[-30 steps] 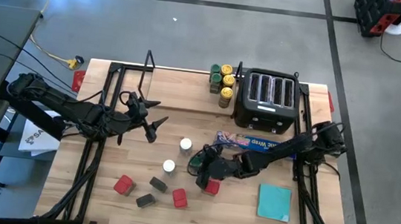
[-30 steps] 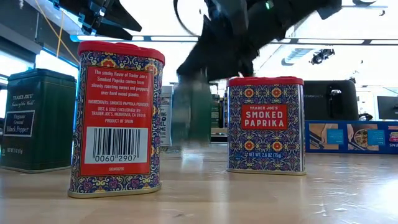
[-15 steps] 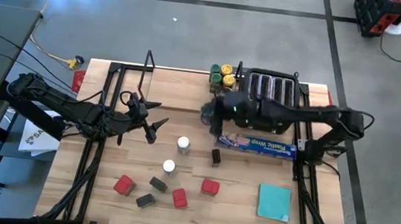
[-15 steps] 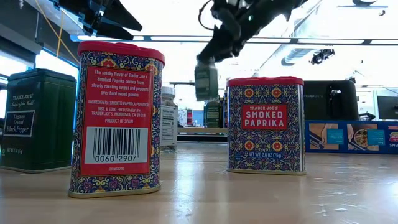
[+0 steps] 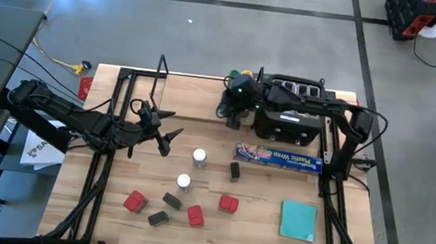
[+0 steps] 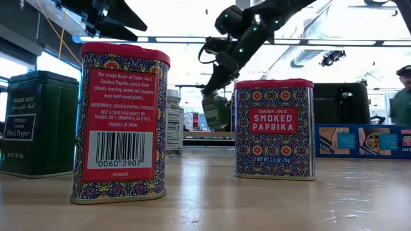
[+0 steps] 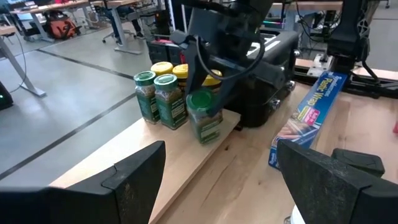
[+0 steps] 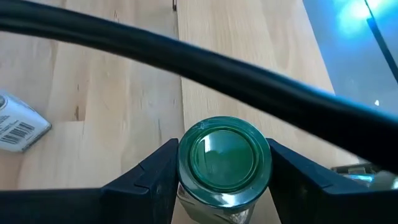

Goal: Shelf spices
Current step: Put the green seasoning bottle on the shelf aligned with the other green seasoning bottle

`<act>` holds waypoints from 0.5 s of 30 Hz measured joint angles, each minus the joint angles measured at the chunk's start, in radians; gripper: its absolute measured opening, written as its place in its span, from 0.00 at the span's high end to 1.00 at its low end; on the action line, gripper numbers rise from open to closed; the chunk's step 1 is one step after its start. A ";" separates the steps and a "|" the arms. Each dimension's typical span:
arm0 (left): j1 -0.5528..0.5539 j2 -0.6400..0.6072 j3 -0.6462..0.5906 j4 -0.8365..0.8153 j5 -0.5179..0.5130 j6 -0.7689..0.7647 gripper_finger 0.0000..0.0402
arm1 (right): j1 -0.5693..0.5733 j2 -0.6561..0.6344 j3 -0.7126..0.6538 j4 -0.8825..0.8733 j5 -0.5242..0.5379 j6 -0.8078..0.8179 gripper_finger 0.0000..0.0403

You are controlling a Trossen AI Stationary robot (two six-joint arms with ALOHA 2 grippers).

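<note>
A: Start at the frame's left.

B: The left gripper (image 5: pixel 169 136) hangs there at mid-height, fingers spread wide, holding nothing. Right of it, at upper centre, the right gripper (image 5: pixel 235 110) is clamped on a round green-lidded glass spice jar (image 7: pixel 203 116) at the light-wood plank shelf (image 7: pixel 186 163), beside the other jars.

A: How will it handle?

B: Probably light, rigid, smooth-sided, breakable. Gripping just under the lid looks sound.
</note>
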 joint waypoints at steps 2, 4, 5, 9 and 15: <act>0.000 0.000 0.000 0.000 0.000 0.000 0.24 | -0.004 0.007 0.005 0.002 -0.003 -0.018 0.52; 0.000 0.000 0.000 0.001 0.000 -0.001 0.24 | -0.004 0.008 0.005 0.004 -0.002 -0.024 0.51; 0.000 0.000 0.000 0.001 0.000 -0.001 0.24 | -0.004 0.008 0.005 0.008 -0.002 -0.023 0.50; 0.000 0.000 0.000 0.000 0.000 -0.002 0.24 | -0.005 0.007 0.005 0.000 -0.002 -0.023 0.46; 0.000 0.000 0.000 0.000 0.005 -0.001 0.24 | -0.004 0.007 0.005 0.001 0.011 -0.035 0.45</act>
